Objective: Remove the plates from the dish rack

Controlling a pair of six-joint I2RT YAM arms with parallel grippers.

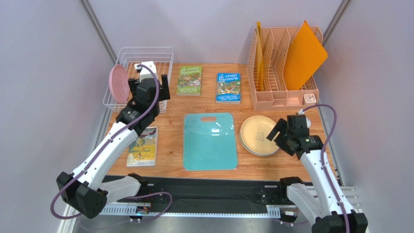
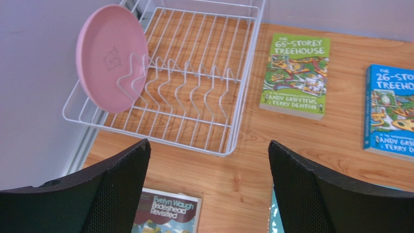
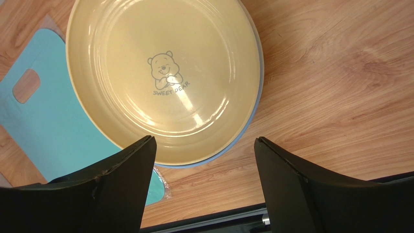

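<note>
Standing on edge at the left end of the dish rack (image 2: 187,85), the pink plate (image 2: 109,56) faced the left tool (image 2: 208,145), which hung wide open and empty. A glancing finger could topple it over the rim. The right tool (image 3: 204,141) gaped empty above the pale yellow plate (image 3: 160,73), stacked on the worktop (image 3: 340,73).

Books (image 1: 189,80) three; plates (image 1: 119,83) three visible, perhaps four.
</note>
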